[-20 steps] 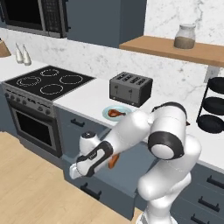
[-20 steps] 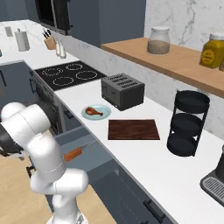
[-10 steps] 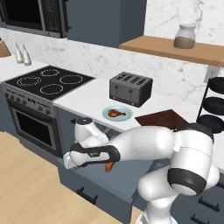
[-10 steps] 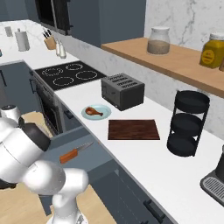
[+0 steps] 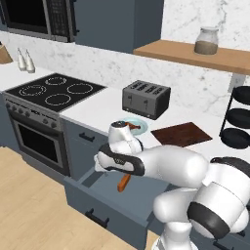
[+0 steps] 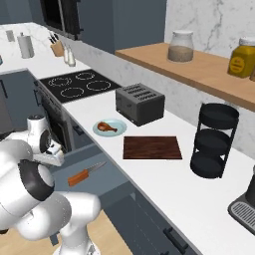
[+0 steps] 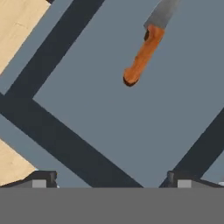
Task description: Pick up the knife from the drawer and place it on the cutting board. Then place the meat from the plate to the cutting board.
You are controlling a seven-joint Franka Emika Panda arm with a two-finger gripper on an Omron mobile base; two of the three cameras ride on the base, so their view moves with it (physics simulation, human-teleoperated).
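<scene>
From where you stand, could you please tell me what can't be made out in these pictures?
- Knife: hand view's top edge cuts off the blade tip; in the left base view the arm covers the blade.
- Plate: left base view, partly behind the arm.
- Gripper: only the fingertips peek up, spread wide.
</scene>
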